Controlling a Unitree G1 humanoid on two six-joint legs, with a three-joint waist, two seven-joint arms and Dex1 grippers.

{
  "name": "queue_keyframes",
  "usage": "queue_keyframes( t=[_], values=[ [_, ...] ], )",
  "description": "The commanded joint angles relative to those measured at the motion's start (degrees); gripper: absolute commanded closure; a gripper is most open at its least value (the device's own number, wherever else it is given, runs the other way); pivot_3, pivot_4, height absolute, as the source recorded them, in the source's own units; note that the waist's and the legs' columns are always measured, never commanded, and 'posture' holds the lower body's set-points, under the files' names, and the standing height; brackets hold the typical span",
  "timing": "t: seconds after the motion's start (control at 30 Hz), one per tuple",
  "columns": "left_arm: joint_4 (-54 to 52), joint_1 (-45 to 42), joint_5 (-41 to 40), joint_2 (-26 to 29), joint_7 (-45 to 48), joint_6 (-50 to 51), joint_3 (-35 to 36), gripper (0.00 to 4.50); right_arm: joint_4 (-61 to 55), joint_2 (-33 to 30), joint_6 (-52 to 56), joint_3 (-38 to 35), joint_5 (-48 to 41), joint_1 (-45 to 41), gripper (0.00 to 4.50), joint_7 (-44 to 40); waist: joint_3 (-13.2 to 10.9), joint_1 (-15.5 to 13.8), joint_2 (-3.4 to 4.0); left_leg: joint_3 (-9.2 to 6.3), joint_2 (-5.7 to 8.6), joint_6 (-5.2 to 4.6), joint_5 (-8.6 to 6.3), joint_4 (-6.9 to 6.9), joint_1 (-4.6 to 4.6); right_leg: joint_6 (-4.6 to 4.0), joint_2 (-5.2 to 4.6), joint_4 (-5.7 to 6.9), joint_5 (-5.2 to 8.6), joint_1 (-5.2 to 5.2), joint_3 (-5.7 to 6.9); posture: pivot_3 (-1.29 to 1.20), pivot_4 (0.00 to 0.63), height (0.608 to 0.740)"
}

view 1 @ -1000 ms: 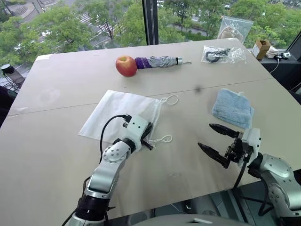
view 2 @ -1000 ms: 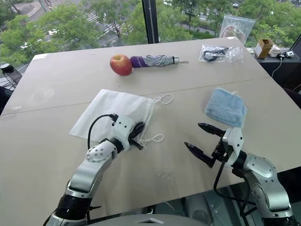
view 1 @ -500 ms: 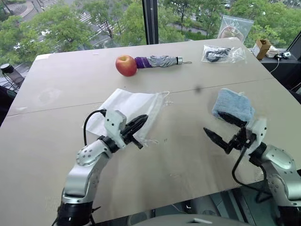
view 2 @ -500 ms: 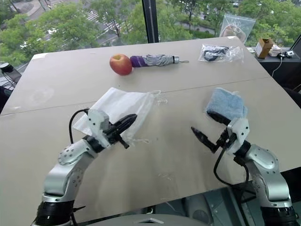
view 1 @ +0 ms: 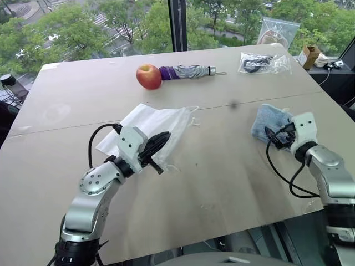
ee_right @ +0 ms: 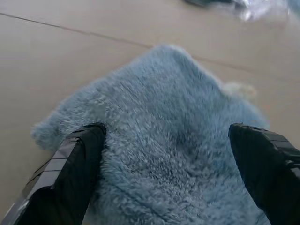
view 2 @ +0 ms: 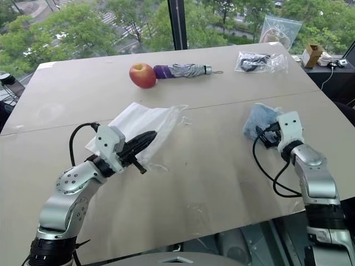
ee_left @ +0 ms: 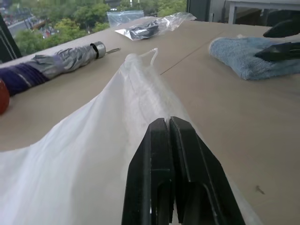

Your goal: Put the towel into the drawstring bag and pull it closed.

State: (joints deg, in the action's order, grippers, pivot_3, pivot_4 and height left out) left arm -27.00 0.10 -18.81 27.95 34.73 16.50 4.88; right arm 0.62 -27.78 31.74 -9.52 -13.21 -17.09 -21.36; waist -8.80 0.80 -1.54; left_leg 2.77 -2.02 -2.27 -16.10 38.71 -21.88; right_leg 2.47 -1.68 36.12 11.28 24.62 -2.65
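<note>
The white drawstring bag [view 1: 157,118] lies on the table left of centre, with its near edge lifted off the surface. My left gripper [view 1: 164,136] is shut on that raised edge, and in the left wrist view the black fingers [ee_left: 159,140] pinch the thin fabric [ee_left: 89,154]. The light-blue fluffy towel [view 1: 265,117] rests on the table to the right. My right gripper [ee_right: 168,130] stands open at the towel [ee_right: 164,117], one finger on either side of its near end.
A red apple [view 1: 148,77] and a folded grey-and-purple umbrella [view 1: 188,72] lie at the back of the table. Two clear zip bags [view 1: 262,63] [view 1: 275,30] and a small cardboard box [view 1: 308,56] are at the back right. The table's right edge runs just beyond the towel.
My left gripper has risen with the bag's edge, pulling it up from the table. My right gripper swung forward and to the right and now straddles the towel.
</note>
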Motion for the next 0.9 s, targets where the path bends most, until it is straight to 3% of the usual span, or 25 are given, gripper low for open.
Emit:
queue_keyframes(
  t=[0.03, 0.17, 0.23, 0.27, 0.33, 0.53, 0.67, 0.9],
  values=[
    [-2.82, -0.64, 1.40, -0.20, -2.06, -1.75, 0.74, 4.45, 0.39, 0.42, 12.34, -1.71, -3.27, -2.74, 0.00, 1.35, 0.00, -0.01, 0.00, -0.01, -0.02, 0.00, 0.00, 0.00, 0.00, 0.00, 0.00, 0.00, 0.00, 0.00, 0.01, 0.00, 0.150, 0.740],
    [-2.94, -1.02, 1.99, -0.14, -3.10, -2.16, 0.97, 4.45, 3.34, 1.01, 25.12, -2.13, -4.26, -4.49, 0.00, 3.87, 0.15, 0.00, -0.20, -0.02, -0.03, 0.00, 0.00, 0.00, 0.04, 0.00, 0.00, 0.00, 0.00, -0.04, 0.03, 0.00, 0.150, 0.740],
    [-3.29, -0.93, 1.93, 0.03, -3.28, -2.03, 1.11, 4.50, 4.01, 0.85, 28.53, -1.60, -4.50, -4.67, 0.53, 3.57, 0.30, -0.10, -0.44, -0.07, -0.04, 0.00, 0.00, 0.00, 0.05, 0.00, 0.01, 0.00, 0.00, -0.06, 0.08, 0.00, 0.150, 0.740],
    [-3.53, -0.89, 1.83, 0.07, -3.40, -1.92, 1.25, 4.50, 4.07, 0.81, 29.73, -1.44, -4.65, -4.65, 1.12, 3.40, 0.32, -0.11, -0.46, -0.07, -0.05, 0.00, 0.00, 0.00, 0.04, 0.00, 0.01, 0.00, 0.00, -0.07, 0.08, 0.00, 0.150, 0.740],
    [-3.88, -0.94, 1.46, 0.07, -3.59, -1.59, 1.57, 4.50, 4.14, 0.30, 30.91, -0.60, -4.62, -4.56, 1.67, 2.63, 0.43, -0.09, -0.59, -0.06, -0.07, 0.00, 0.00, 0.00, 0.05, 0.00, 0.00, -0.02, 0.00, -0.09, 0.08, 0.00, 0.150, 0.740],
    [-3.95, -0.86, 0.51, 0.40, -2.90, -1.52, 1.97, 4.50, 5.07, 0.26, 27.77, -0.74, -3.83, -5.67, 4.36, 3.00, 0.72, -0.09, -0.91, -0.13, -0.11, 0.00, 0.00, 0.00, 0.18, 0.02, -0.03, -0.18, 0.01, -0.32, 0.15, 0.00, 0.150, 0.740],
    [-3.06, -1.76, -0.01, 0.84, -1.85, -1.22, 1.70, 4.50, 1.21, 0.43, 21.59, 0.19, -5.46, -7.44, 4.45, -0.96, 0.71, 0.03, -0.88, -0.11, -0.10, 0.00, 0.00, 0.01, 0.24, 0.04, -0.10, -0.23, 0.01, -0.42, 0.15, 0.00, 0.150, 0.740],
    [-1.63, -2.53, -0.34, 0.85, -0.30, -1.32, 1.10, 4.50, -18.98, 5.17, 27.36, 0.25, -23.62, -12.26, 4.45, -12.04, 0.19, 1.28, -0.05, -0.17, -0.10, -0.01, 0.00, -0.09, -0.03, 0.27, 0.07, -0.13, -0.14, 0.01, 0.07, 0.00, 0.150, 0.740]
  ],
)
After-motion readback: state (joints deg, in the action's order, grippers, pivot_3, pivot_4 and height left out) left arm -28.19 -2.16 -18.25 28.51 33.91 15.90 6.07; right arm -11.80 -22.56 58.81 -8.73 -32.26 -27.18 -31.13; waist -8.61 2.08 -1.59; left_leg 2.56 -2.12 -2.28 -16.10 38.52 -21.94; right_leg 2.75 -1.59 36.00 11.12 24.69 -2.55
